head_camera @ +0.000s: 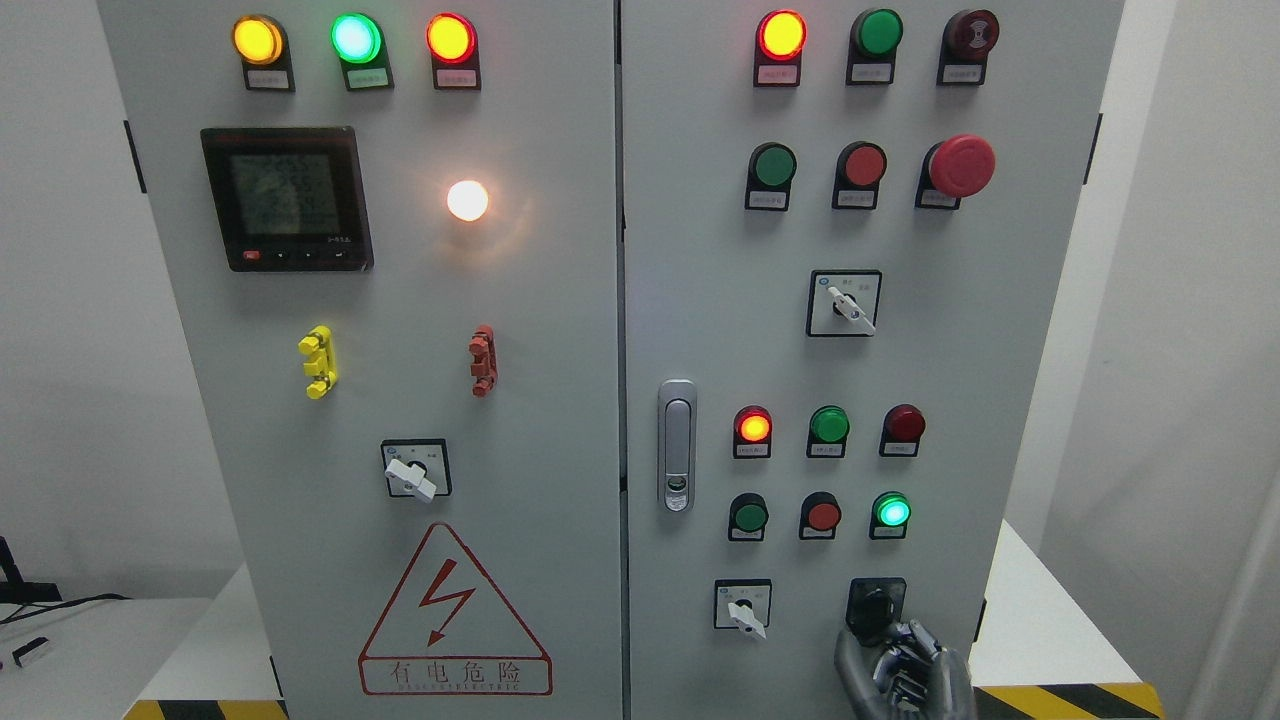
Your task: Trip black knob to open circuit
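The black knob [877, 603] sits low on the right door of the cabinet [560, 330], right of a white selector [744, 612] and below a lit green lamp [891, 512]. The right hand [903, 670] rises from the bottom edge, its fingertips [905, 633] closed on the knob's lower edge.

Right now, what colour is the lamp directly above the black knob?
Green and lit: the lamp sits directly above the black knob, seen in the head view.
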Controlling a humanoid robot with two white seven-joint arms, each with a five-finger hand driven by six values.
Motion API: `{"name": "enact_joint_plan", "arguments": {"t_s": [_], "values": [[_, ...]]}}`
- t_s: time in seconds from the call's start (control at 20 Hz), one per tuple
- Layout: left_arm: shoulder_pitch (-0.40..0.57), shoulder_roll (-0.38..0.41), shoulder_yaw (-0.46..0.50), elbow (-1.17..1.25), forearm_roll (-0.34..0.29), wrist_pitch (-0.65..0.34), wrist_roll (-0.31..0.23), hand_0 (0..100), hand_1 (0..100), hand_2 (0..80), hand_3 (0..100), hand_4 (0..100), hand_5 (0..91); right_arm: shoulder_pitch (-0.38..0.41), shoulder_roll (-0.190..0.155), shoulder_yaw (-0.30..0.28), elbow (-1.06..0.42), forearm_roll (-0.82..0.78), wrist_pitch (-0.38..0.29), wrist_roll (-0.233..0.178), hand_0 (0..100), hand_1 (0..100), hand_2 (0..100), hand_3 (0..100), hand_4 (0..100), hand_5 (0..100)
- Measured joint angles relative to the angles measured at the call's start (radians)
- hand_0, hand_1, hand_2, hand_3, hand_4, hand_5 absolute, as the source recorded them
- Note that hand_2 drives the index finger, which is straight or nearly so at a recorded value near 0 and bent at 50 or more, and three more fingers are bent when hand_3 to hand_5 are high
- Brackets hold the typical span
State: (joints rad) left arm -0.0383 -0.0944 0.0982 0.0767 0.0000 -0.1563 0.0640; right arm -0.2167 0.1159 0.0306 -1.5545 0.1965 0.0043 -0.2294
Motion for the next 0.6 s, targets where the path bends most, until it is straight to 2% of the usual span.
{"name": "enact_joint_plan", "arguments": {"t_s": [0.6], "values": [[0.0,0.0,0.0,0.0,0.0,0.0,0.0,12,39,0.0,0,0,0.0,-0.001,0.003,-0.01,0.0,0.001,-0.003,0.007,39,70,54,92,93,100]]}}
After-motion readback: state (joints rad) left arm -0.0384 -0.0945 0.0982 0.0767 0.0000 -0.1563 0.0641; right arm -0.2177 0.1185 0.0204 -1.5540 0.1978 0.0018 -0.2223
